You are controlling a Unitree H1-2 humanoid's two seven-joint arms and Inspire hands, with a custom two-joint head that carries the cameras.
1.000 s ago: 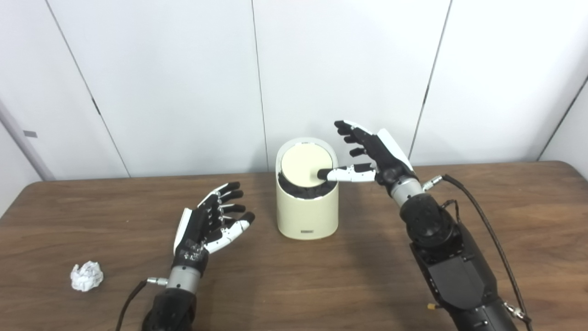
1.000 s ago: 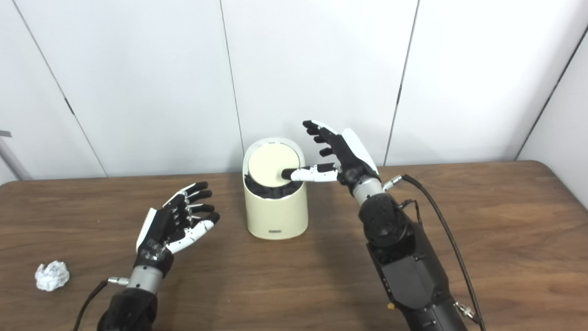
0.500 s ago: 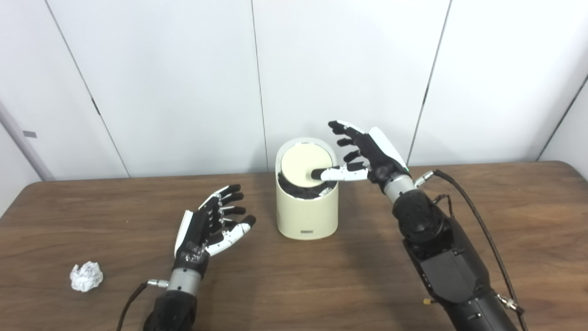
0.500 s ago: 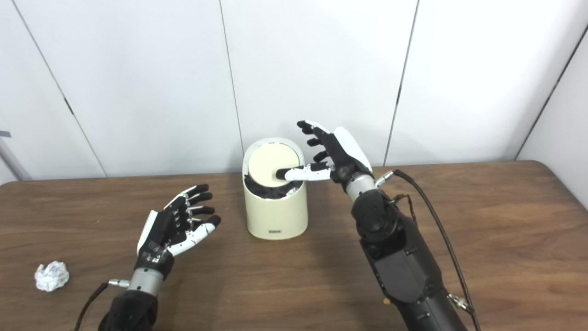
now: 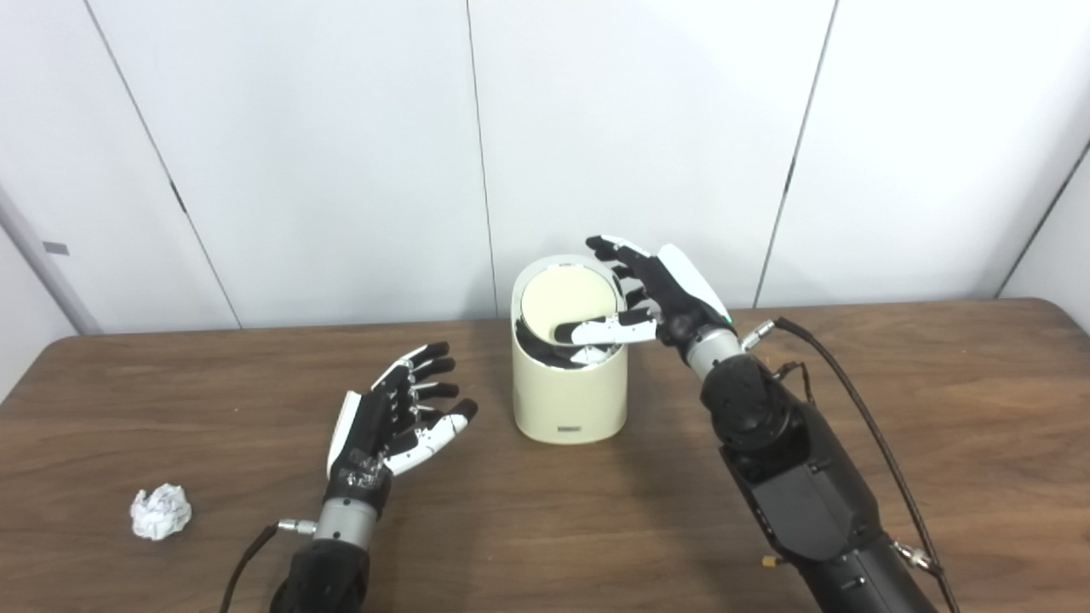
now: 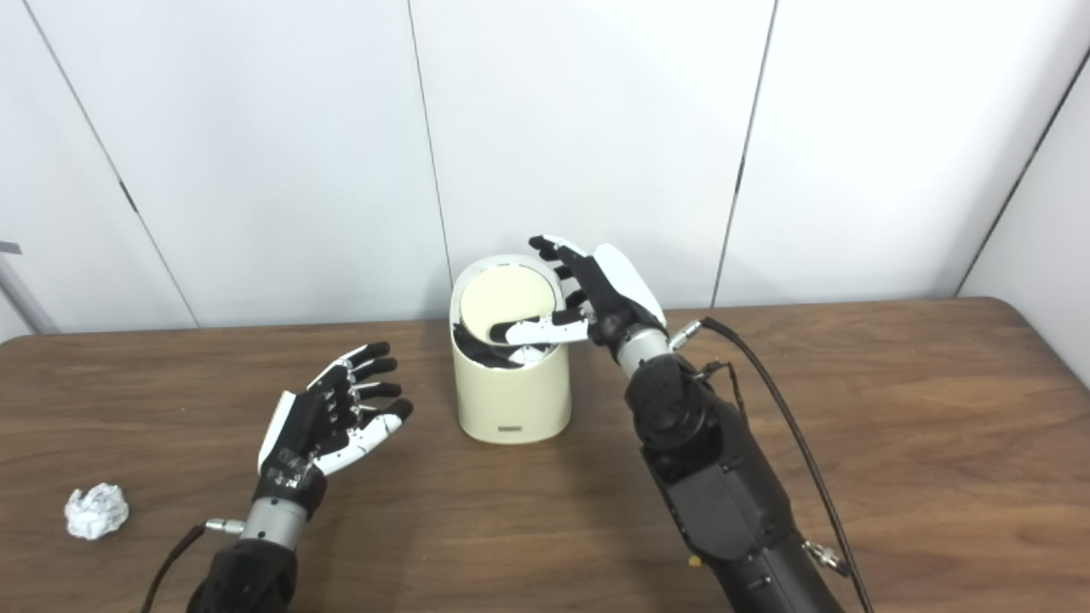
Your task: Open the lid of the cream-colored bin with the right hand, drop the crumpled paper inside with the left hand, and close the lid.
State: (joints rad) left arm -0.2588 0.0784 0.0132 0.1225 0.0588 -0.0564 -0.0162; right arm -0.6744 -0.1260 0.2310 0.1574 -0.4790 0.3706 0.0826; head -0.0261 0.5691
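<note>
- Two black-and-white robot hands are seen over a dark brown wooden counter, each arm entering from the bottom edge.
- A cream-colored cylindrical bin is stood upright near the middle of the counter, close to the white panelled wall behind it.
- The bin's round cream lid is tilted back toward the wall, so that a dark crescent of the black-lined interior is exposed at the front; something white is glimpsed inside near the front rim, but what it is cannot be told.
- The right robot hand is held at the bin's right upper edge, its thumb laid across the lower part of the lid and into the opening — the other fingers are spread apart above and behind the rim. Nothing is grasped; the lid is only pressed by the thumb.
- The left robot hand is raised just above the counter to the left of the bin, palm turned up and toward the bin, fingers wide apart and empty.
- A white crumpled paper ball is left lying on the counter near the left edge — well apart from the left robot hand and far from the bin.
</note>
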